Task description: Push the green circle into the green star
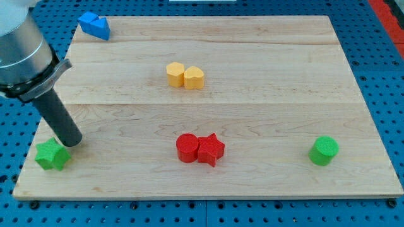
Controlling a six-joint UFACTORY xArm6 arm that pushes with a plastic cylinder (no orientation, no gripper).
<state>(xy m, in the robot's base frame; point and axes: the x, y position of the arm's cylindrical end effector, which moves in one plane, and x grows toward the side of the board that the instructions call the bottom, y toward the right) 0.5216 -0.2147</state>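
Observation:
The green circle [324, 151] stands near the board's right edge, low in the view. The green star [51, 155] lies near the board's bottom left corner. My tip [73, 142] rests on the board just to the upper right of the green star, touching or almost touching it. The rod rises from there toward the view's top left. The circle is far to the right of both the star and my tip.
A red circle [187, 148] and a red star [211, 149] touch each other at the bottom middle. Two yellow blocks [185, 75] sit side by side at the upper middle. A blue block [95, 26] lies at the wooden board's [265, 94] top left corner.

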